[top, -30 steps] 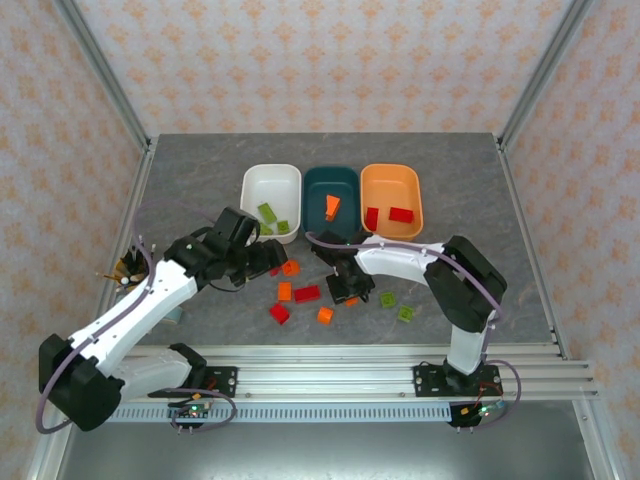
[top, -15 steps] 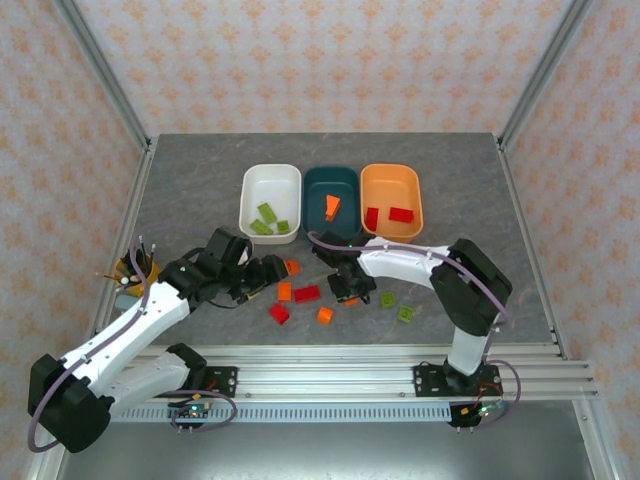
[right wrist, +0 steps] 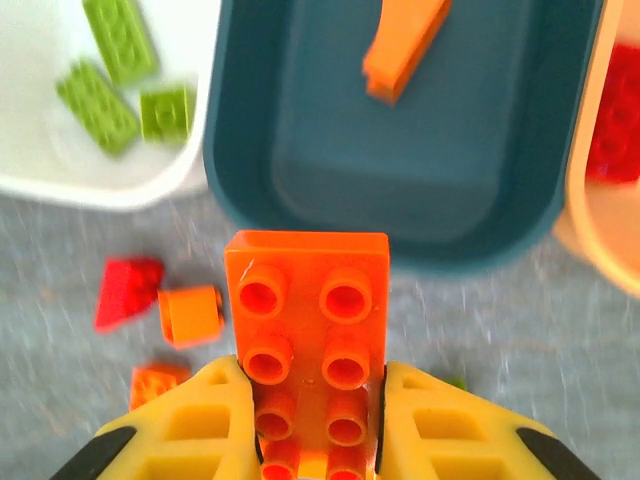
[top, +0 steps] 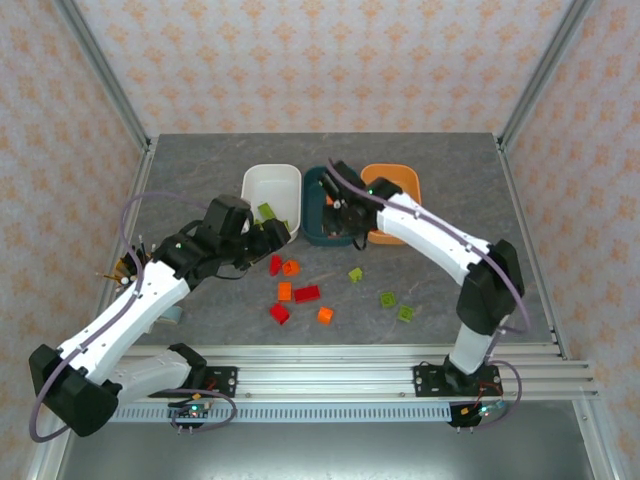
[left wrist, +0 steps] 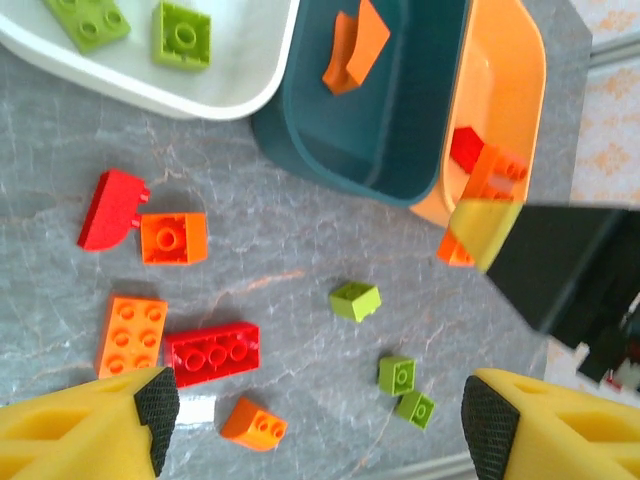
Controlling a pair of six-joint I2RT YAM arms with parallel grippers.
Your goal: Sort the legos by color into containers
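Note:
My right gripper (right wrist: 308,400) is shut on an oblong orange lego (right wrist: 308,300) and holds it by the near rim of the dark teal tub (right wrist: 400,170), which has one orange brick (right wrist: 405,45) inside. The top view puts this gripper (top: 345,213) over the teal tub (top: 322,190). The white tub (top: 270,185) holds lime green bricks (right wrist: 110,70), and the orange tub (top: 400,180) holds red ones. My left gripper (left wrist: 320,420) is open above loose bricks: a red oblong (left wrist: 212,352), orange ones (left wrist: 173,238) and green ones (left wrist: 355,300). From above it (top: 272,235) sits near the white tub's front.
Loose red, orange and green bricks (top: 307,294) lie scattered on the grey table between the tubs and the front rail (top: 330,385). A cup of pens (top: 128,268) stands at the left edge.
My right gripper rose from the table with the orange brick and swung back over the teal tub, uncovering a green brick. My left gripper dipped forward, then moved back toward the white tub.

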